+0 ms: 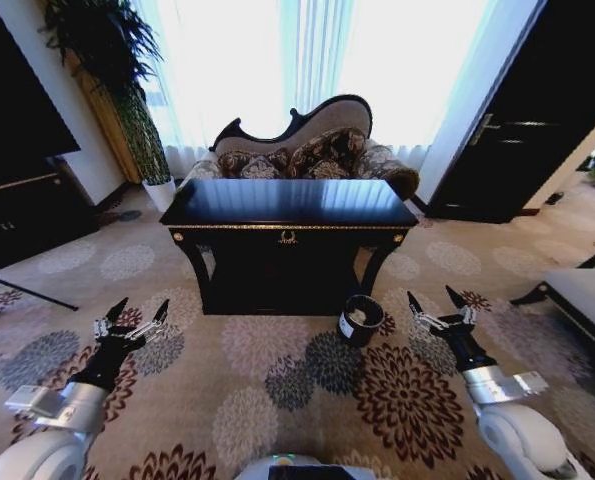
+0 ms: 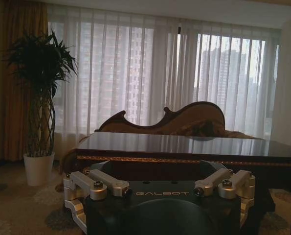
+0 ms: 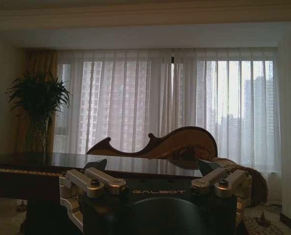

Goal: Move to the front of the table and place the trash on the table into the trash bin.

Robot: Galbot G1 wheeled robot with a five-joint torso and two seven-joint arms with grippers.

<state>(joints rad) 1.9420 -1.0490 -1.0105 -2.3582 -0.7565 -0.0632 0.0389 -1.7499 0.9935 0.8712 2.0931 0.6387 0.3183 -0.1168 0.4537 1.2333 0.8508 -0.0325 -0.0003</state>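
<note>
The glossy black table [image 1: 289, 205] with gold trim stands a short way ahead of me, centred in the head view. I see no trash on its shiny top, which only reflects the window. The small black trash bin [image 1: 361, 320] with a white label stands on the carpet by the table's front right leg. My left gripper [image 1: 137, 312] is held high over the carpet, left of the table, and is open with nothing in it. My right gripper [image 1: 435, 300] is open over the carpet just right of the bin. The table edge [image 2: 184, 152] lies beyond the left gripper in the left wrist view.
A curved patterned sofa [image 1: 312, 150] stands behind the table under the curtained window. A tall potted plant [image 1: 127, 100] is at the back left, beside a dark cabinet [image 1: 17, 210]. A low grey bench [image 1: 582, 300] is at the right. Patterned carpet lies open between me and the table.
</note>
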